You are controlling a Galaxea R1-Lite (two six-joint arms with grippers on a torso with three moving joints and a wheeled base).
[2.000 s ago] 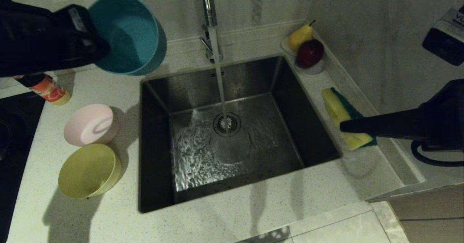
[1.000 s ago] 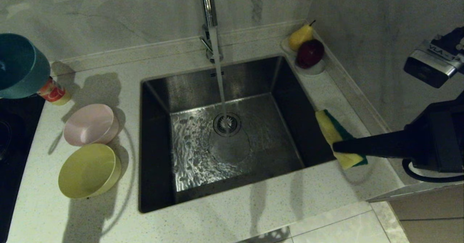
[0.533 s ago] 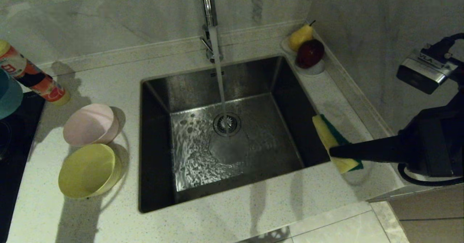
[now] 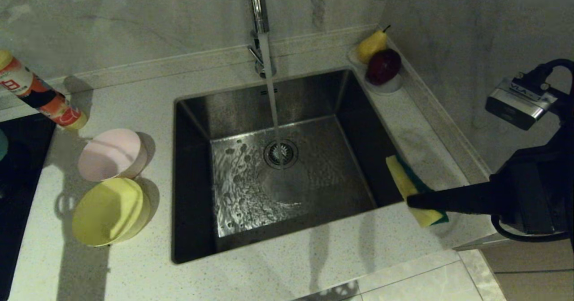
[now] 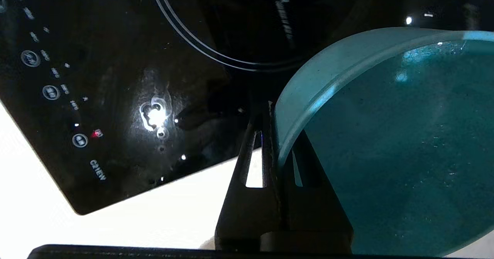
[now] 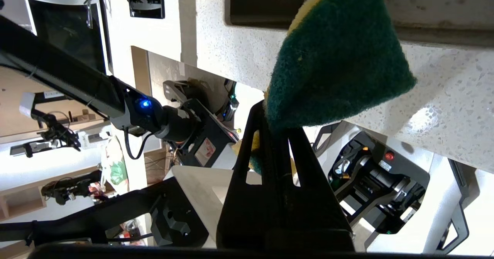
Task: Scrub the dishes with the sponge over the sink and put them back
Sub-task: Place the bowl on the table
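My left gripper (image 5: 271, 114) is shut on the rim of the light blue bowl (image 5: 386, 135) and holds it above the black cooktop. Only a sliver of this bowl (image 4: 1, 145) shows at the head view's left edge. The pink bowl (image 4: 112, 154) and the yellow bowl (image 4: 107, 211) rest on the counter left of the sink (image 4: 314, 94). Water runs from the tap (image 4: 256, 5) onto the drain. My right gripper (image 4: 410, 201) is shut on the sponge (image 4: 400, 177), held at the sink's front right corner. The sponge's green face (image 6: 339, 58) shows above my right gripper (image 6: 270, 112).
A red-and-white bottle (image 4: 40, 97) stands at the back left of the counter. The black cooktop (image 4: 18, 180) borders the counter's left side. A white saucer (image 4: 389, 85) with a pear and an apple sits at the back right, against the wall.
My left arm has swung the blue bowl leftwards, almost out of the head view and over the cooktop. My right gripper has lowered the sponge a little near the sink's front right corner.
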